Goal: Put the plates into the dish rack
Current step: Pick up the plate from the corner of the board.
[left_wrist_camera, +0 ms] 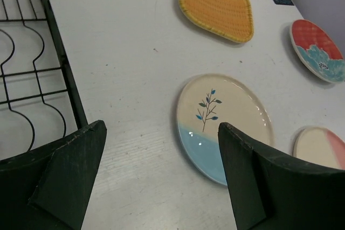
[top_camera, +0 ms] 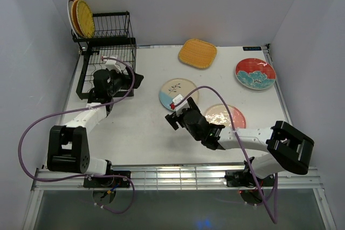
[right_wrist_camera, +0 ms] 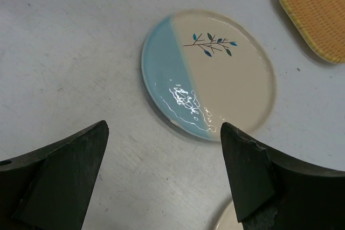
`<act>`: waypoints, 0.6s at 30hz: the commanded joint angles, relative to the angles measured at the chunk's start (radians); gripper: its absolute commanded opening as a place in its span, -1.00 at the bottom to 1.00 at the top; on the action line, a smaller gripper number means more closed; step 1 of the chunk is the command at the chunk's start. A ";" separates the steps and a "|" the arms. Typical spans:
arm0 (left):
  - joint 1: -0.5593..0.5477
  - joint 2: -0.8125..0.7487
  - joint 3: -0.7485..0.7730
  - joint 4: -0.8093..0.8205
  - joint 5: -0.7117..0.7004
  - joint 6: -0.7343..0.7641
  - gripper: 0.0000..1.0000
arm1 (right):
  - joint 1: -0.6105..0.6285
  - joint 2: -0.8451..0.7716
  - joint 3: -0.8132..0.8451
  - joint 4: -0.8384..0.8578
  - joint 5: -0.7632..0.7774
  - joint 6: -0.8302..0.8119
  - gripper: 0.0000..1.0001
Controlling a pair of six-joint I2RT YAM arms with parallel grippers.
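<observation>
The black wire dish rack (top_camera: 105, 52) stands at the back left, with two woven orange-yellow plates (top_camera: 83, 18) and a white one upright in its upper tier. Flat on the table lie a rounded-square woven plate (top_camera: 198, 53), a red-teal floral plate (top_camera: 255, 74), a cream-blue plate (top_camera: 178, 92) and a cream-pink plate (top_camera: 226, 116). My left gripper (top_camera: 137, 80) hovers open beside the rack's lower section (left_wrist_camera: 59, 57), left of the cream-blue plate (left_wrist_camera: 226, 117). My right gripper (top_camera: 174, 117) is open just short of that plate's blue edge (right_wrist_camera: 210, 74). Neither holds anything.
White walls close in the table on the left, back and right. Purple cables (top_camera: 38, 125) loop off both arms. A metal rail (top_camera: 178, 175) runs along the near edge. The woven square plate (right_wrist_camera: 315, 12) lies beyond the cream-blue one.
</observation>
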 commanded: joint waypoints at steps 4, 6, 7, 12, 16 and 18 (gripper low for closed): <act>-0.066 -0.022 -0.051 0.030 -0.250 -0.091 0.91 | -0.163 -0.025 0.071 -0.014 -0.098 0.069 0.81; -0.075 -0.022 -0.054 0.030 -0.256 -0.093 0.96 | -0.192 -0.014 0.090 -0.014 -0.077 0.085 0.81; -0.084 -0.022 -0.059 0.033 -0.258 -0.096 0.96 | -0.221 -0.008 0.097 -0.022 -0.075 0.107 0.80; -0.103 -0.009 -0.071 0.057 -0.255 -0.067 0.96 | -0.323 0.073 0.146 -0.031 -0.096 0.290 0.80; -0.110 -0.012 -0.083 0.079 -0.245 -0.050 0.96 | -0.428 0.141 0.197 -0.029 -0.138 0.456 0.80; -0.112 -0.014 -0.091 0.088 -0.232 -0.036 0.96 | -0.484 0.178 0.212 -0.017 -0.213 0.581 0.80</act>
